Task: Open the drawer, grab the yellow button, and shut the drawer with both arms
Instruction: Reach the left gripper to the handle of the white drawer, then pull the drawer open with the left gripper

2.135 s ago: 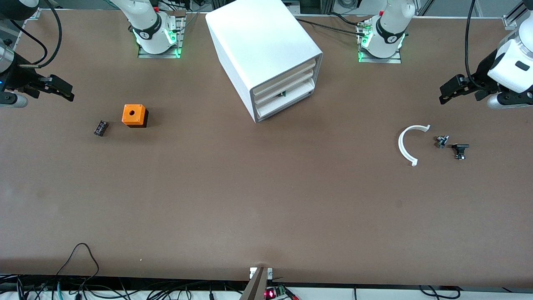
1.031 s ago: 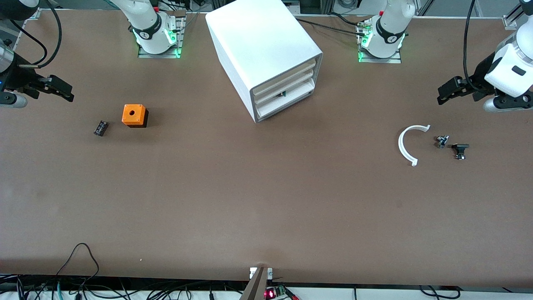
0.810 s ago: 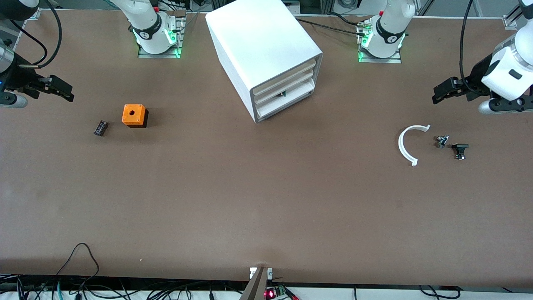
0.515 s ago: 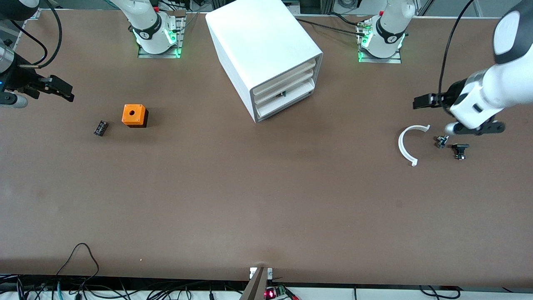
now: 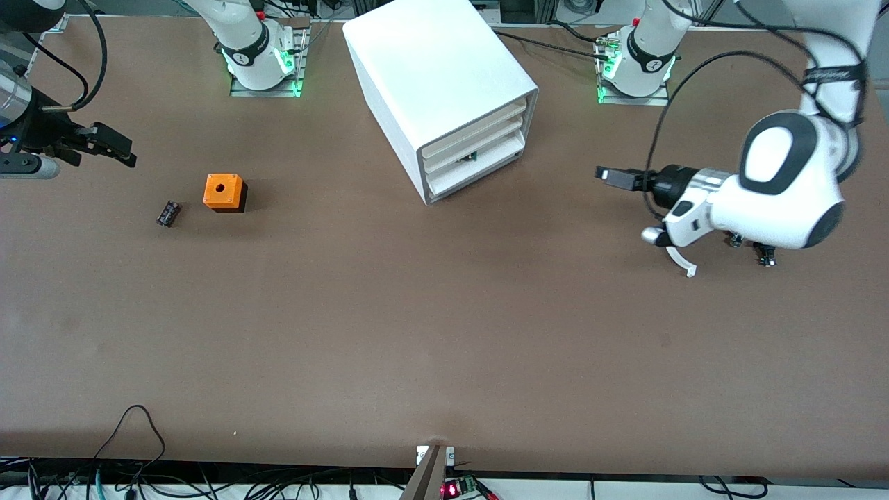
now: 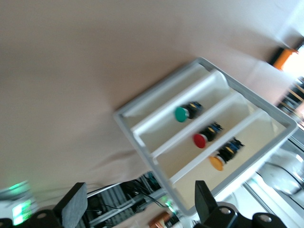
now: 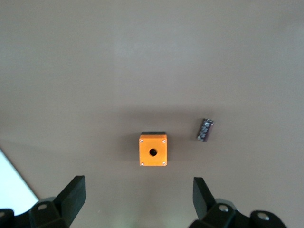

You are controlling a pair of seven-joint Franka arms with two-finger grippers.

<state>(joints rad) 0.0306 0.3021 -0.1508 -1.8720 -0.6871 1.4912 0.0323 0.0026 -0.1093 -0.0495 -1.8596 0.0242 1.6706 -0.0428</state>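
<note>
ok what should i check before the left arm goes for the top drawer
1. Left end effector open and empty: ok, jaws spread wide.
2. Left end effector facing the cabinet front: ok, not touching it yet.
3. Top drawer shut, level with the two below: ok.
4. Button located: orange cap shows in the left wrist view; which drawer holds it, cannot tell.
5. Right end effector out of the way: ok, open, waiting over the orange cube at the right arm's end.
</note>
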